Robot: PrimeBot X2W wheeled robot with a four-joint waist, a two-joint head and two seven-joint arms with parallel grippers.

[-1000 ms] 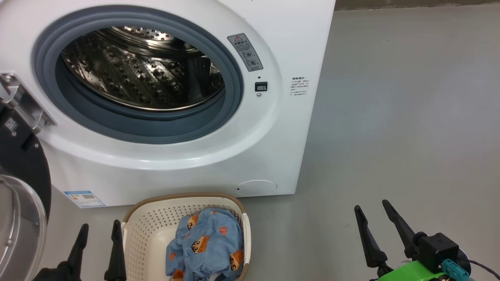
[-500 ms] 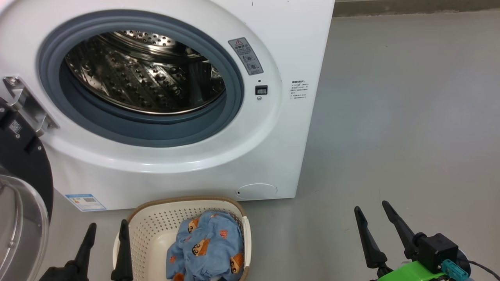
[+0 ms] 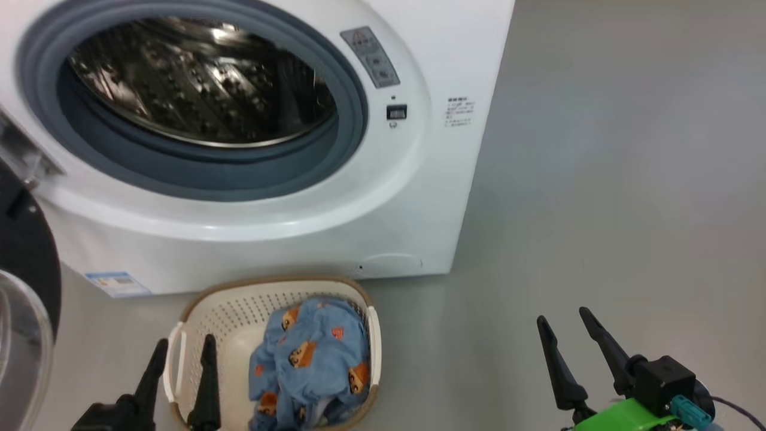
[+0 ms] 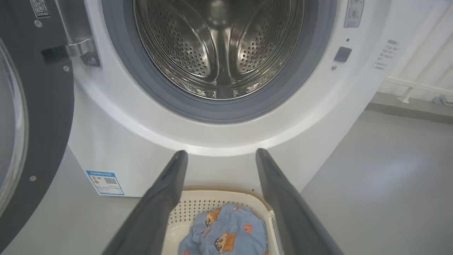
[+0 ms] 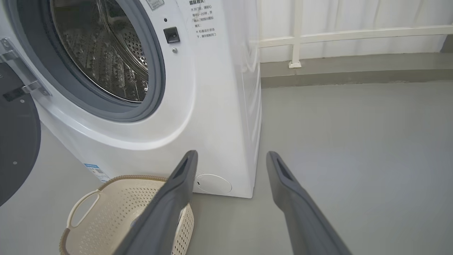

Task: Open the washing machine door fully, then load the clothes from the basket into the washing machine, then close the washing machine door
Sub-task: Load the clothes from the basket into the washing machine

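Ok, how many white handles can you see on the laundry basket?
2. The left handle is on the basket's left side, just beside the open left gripper. The right handle is on the opposite side, next to the clothes.

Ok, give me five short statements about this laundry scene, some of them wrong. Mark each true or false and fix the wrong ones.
1. The large round black-rimmed glass door of the big white front-loading washing machine is open. True.
2. The light blue cartoon-printed garments lie in the small cream perforated plastic basket. True.
3. The basket stands off to the machine's side, by the wall. False: it stands on the floor right in front of the machine.
4. The left jaws are shut on the garments. False: they stand open and hold nothing.
5. Some garments are inside the machine. False: its steel perforated drum looks empty.
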